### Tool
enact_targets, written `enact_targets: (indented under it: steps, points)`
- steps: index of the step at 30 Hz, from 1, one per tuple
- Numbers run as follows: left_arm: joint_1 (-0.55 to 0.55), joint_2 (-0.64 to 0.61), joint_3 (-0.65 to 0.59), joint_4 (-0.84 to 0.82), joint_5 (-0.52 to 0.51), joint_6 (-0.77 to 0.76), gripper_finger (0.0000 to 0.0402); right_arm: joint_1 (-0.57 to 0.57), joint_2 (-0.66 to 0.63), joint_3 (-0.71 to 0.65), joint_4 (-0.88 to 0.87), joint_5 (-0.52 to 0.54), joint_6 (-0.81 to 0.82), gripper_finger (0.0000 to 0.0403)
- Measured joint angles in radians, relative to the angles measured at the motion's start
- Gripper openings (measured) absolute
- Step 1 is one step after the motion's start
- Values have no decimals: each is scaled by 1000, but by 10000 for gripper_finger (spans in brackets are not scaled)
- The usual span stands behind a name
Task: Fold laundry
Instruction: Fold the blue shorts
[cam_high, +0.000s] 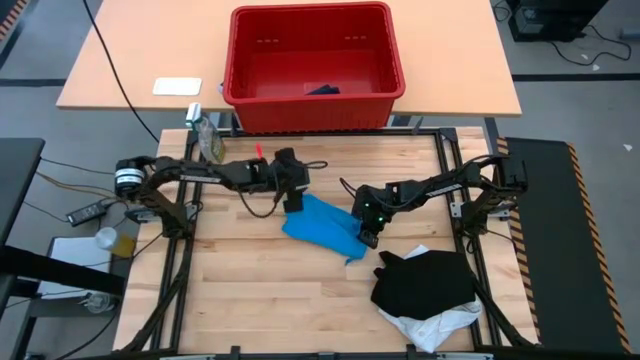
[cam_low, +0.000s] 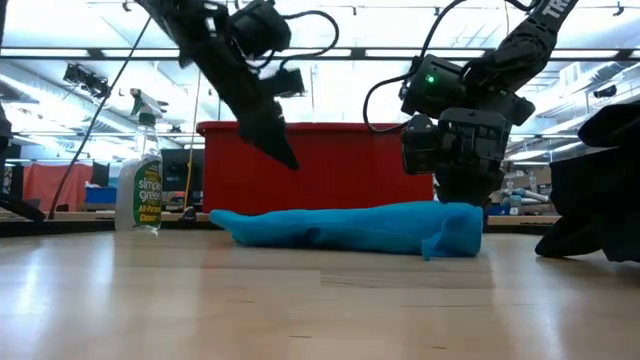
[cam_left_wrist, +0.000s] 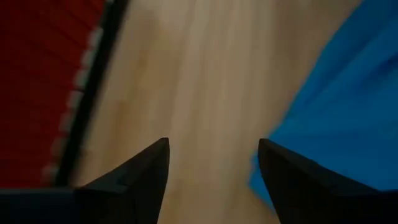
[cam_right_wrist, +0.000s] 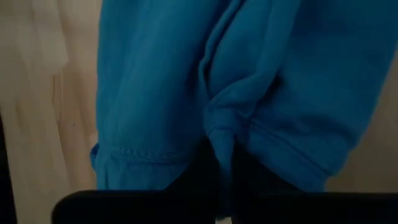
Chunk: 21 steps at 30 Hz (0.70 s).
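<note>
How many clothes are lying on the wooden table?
3: a bright blue cloth garment in the middle, a large black cloth garment to its right, and a white cloth garment peeking from under the black one. More may be hidden.

I am looking past my wooden table (cam_high: 300, 290) at ceiling lights (cam_low: 330, 52) shining over grey floor (cam_high: 560, 90).

Long bright ceiling lights (cam_low: 330, 55) shine behind me. My left fingers (cam_left_wrist: 140, 177) look smeary, and the red basket (cam_left_wrist: 37, 81) beside them is blurry. The blue cloth (cam_right_wrist: 186, 93) looks soft and dim.
</note>
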Motion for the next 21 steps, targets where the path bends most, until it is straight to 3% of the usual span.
enact_targets:
  steps: [4, 8, 14, 21]
  points:
    - [-14, -19, 34, -136, 238, -102, 225, -5, 0, 0, 3, -8, 46, 20]
    - [-62, -16, 22, -121, 357, -180, 204, -6, -1, -1, 9, -10, 58, 20]
    - [-134, 9, -9, 3, 349, -215, 185, -6, -2, -1, 12, -13, 54, 21]
    - [-166, 153, -13, 11, 310, -267, 183, -6, -2, -1, 19, -33, 54, 21]
